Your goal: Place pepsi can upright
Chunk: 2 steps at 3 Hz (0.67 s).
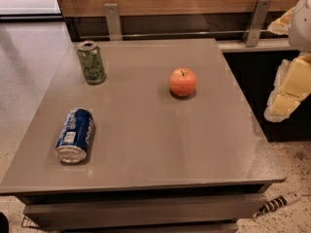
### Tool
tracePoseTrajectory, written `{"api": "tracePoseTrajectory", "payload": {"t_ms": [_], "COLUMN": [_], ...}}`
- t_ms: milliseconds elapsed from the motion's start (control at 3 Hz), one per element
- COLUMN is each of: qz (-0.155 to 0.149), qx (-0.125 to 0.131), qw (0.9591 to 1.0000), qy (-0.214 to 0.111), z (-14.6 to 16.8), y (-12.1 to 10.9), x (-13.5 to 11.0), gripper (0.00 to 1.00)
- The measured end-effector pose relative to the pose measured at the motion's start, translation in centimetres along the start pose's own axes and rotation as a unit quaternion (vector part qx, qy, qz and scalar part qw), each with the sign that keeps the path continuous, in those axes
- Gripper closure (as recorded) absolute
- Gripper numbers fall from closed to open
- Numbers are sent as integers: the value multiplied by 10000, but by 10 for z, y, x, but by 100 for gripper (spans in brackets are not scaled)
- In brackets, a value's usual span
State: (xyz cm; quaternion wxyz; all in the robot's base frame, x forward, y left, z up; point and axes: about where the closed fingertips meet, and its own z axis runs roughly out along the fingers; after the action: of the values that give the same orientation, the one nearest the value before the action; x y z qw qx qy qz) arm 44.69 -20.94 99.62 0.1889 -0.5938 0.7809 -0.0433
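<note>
The pepsi can (75,135), dark blue with white lettering and a silver end facing me, lies on its side near the front left of the grey table (160,144). My gripper (287,89), with pale yellow fingers, hangs at the right edge of the view, beyond the table's right side and far from the can. It holds nothing that I can see.
A green can (91,62) stands upright at the table's back left. A red apple (182,81) sits right of centre toward the back. A wooden wall with metal brackets (112,21) runs behind the table. A cable (279,203) lies on the floor at front right.
</note>
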Motion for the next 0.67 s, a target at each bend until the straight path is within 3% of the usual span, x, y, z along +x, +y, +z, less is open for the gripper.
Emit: {"api": "tracePoseTrajectory", "payload": {"t_ms": [333, 667], "qz": [444, 1317], "qx": [-193, -472], "qw": [9986, 9890], "qy": [-203, -479], "z": [4, 20], "y": [-15, -14], "x": [-17, -57], "gripper": [0, 0]}}
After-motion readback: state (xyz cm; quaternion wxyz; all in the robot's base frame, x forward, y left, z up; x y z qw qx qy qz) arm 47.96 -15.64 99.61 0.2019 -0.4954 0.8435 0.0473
